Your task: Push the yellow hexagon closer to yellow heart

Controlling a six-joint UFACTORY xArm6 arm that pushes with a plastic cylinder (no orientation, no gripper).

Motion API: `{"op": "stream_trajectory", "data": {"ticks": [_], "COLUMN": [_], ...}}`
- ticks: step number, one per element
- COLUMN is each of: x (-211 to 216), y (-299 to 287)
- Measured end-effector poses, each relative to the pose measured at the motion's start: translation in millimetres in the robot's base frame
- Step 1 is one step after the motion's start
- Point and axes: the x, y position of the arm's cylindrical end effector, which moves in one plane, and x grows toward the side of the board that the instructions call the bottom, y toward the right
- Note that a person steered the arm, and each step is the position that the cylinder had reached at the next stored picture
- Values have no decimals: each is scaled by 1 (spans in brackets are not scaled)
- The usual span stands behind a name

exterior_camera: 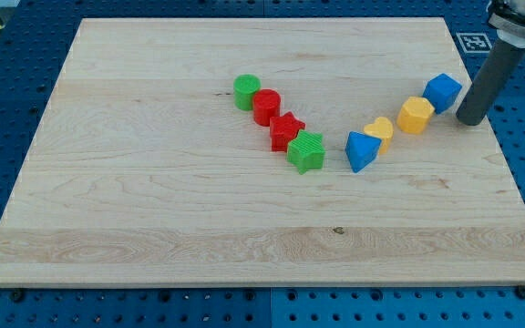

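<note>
The yellow hexagon sits on the wooden board at the view's right. The yellow heart lies just to its lower left, with a small gap between them. A blue triangle touches the heart at its lower left. A blue block sits against the hexagon's upper right. My tip is at the board's right edge, just right of the blue block and right of the hexagon, touching neither that I can tell.
A diagonal row near the middle holds a green cylinder, a red cylinder, a red star and a green star. A blue pegboard surrounds the board.
</note>
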Motion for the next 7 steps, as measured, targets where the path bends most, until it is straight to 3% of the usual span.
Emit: {"op": "stream_trajectory", "data": {"ticks": [3, 5, 7], "x": [11, 9, -23], "y": [-62, -47, -39]}}
